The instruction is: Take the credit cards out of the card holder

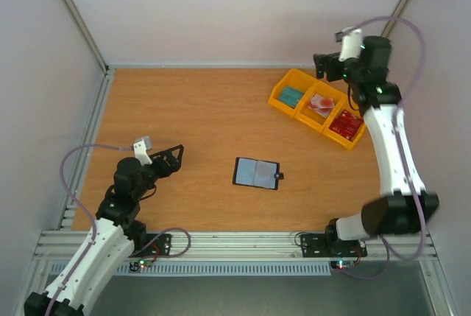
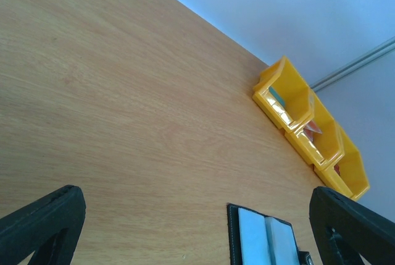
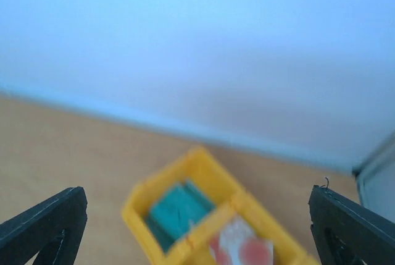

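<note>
Position: wallet (image 1: 256, 173) lies opened flat mid-table, no card visible in it from above. Small coloured items sit in the yellow tray (image 1: 275, 100) at the far right. Right claw (image 1: 326, 65) hangs above the tray, jaws wide and empty. Left claw (image 1: 171, 155) waits low, wide, clear of the wallet. Removal judged complete.

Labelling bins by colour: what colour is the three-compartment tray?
Yellow; the tray shows best in the top external view.

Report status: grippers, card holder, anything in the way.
Left gripper open, low, apart from card holder. Right gripper open, raised near yellow tray. Card holder open flat mid-table; small coloured items in tray compartments. Nothing blocking holder.
</note>
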Motion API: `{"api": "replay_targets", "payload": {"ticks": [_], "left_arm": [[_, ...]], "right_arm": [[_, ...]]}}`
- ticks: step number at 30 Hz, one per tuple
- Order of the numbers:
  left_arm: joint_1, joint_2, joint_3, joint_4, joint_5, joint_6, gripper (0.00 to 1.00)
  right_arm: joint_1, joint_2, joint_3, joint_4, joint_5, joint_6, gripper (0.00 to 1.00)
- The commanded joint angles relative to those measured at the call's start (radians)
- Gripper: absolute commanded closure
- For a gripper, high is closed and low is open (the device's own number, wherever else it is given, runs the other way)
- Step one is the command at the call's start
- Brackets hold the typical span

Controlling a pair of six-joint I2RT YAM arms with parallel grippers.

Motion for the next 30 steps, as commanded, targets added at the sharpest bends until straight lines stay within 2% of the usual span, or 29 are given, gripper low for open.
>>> {"api": "replay_targets", "payload": {"ticks": [1, 3, 6, 7, 11, 12, 15, 19, 24, 30], "left_arm": [[0.004, 0.012, -0.01, 0.104, 0.019, 0.026, 0.01], [0.004, 0.017, -0.01, 0.108, 0.023, 0.032, 0.01], [0.005, 0.03, -0.008, 0.113, 0.03, 0.037, 0.01], [0.005, 0.035, -0.009, 0.115, 0.033, 0.038, 0.01], [0.004, 0.057, -0.008, 0.119, 0.047, 0.033, 0.01], [0.005, 0.063, -0.009, 0.119, 0.052, 0.031, 0.01], [0.004, 0.089, -0.008, 0.127, 0.08, 0.024, 0.01], [0.003, 0.187, 0.006, 0.144, 0.183, -0.003, 0.03], [-0.032, 0.435, 0.082, 0.118, 0.339, -0.066, 0.08], [-0.143, 0.716, 0.236, -0.005, 0.357, -0.008, 0.12]], "right_arm": [[-0.045, -0.155, -0.259, 0.545, -0.237, 0.34, 0.01], [-0.048, -0.191, -0.256, 0.475, -0.343, 0.324, 0.01], [-0.026, -0.218, -0.257, 0.287, -0.418, 0.397, 0.02], [0.02, -0.229, -0.274, 0.228, -0.386, 0.403, 0.02], [0.209, -0.225, -0.337, -0.091, 0.0, 0.452, 0.04], [0.244, -0.199, -0.345, -0.175, 0.043, 0.484, 0.04], [0.316, -0.102, -0.396, -0.353, 0.047, 0.536, 0.04], [0.343, -0.041, -0.54, -0.339, -0.058, 0.565, 0.07], [0.343, 0.004, -0.702, -0.219, -0.119, 0.607, 0.15], [0.343, 0.098, -0.763, -0.115, -0.182, 0.601, 0.29]]}}
